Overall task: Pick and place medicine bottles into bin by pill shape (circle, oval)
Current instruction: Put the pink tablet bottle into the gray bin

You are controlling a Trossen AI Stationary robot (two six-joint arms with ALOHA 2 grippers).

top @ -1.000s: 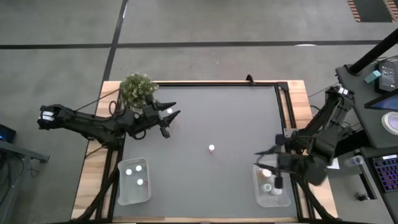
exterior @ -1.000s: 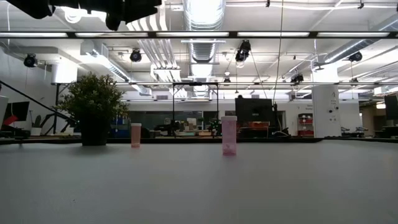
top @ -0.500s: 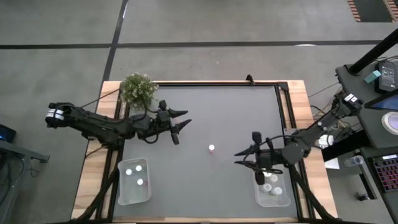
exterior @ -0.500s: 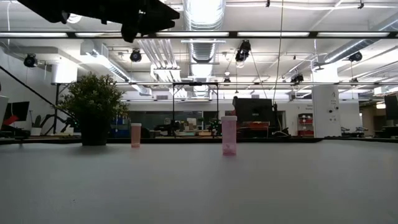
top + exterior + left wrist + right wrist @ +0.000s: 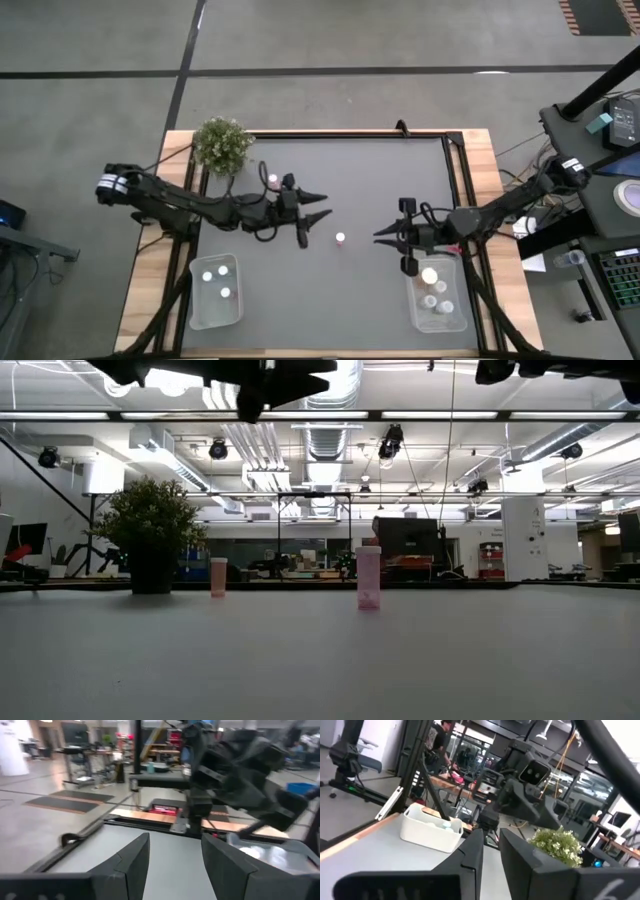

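Centre bottle: a pink-bodied, white-capped medicine bottle [image 5: 340,238] stands upright alone mid-table, between the two grippers, touched by neither; in the low view [image 5: 368,577] its body is pale pink, and any label is too small to read.
Second bottle: another pink bottle [image 5: 272,181] stands upright near the table's far side, close to the left arm and near the plant; in the low view [image 5: 218,577] it stands just right of the plant.
Left bin: clear bin [image 5: 195,305] at the near left corner, with three white-capped bottles [image 5: 208,275] inside.
Right bin: clear bin [image 5: 458,318] at the near right corner, holding several white-capped bottles [image 5: 429,276]; exact count hard to tell.
Left gripper: left gripper [image 5: 315,202] hangs above the table just left of the centre bottle, fingers [image 5: 132,859] spread apart, nothing between them.
Right gripper: right gripper [image 5: 388,238] hangs just right of the centre bottle, beside the right bin's far end; fingers [image 5: 470,854] stand close with a narrow gap, gripping nothing.
Plant: green potted plant [image 5: 221,144] at the far left corner.
Writing: none readable anywhere.
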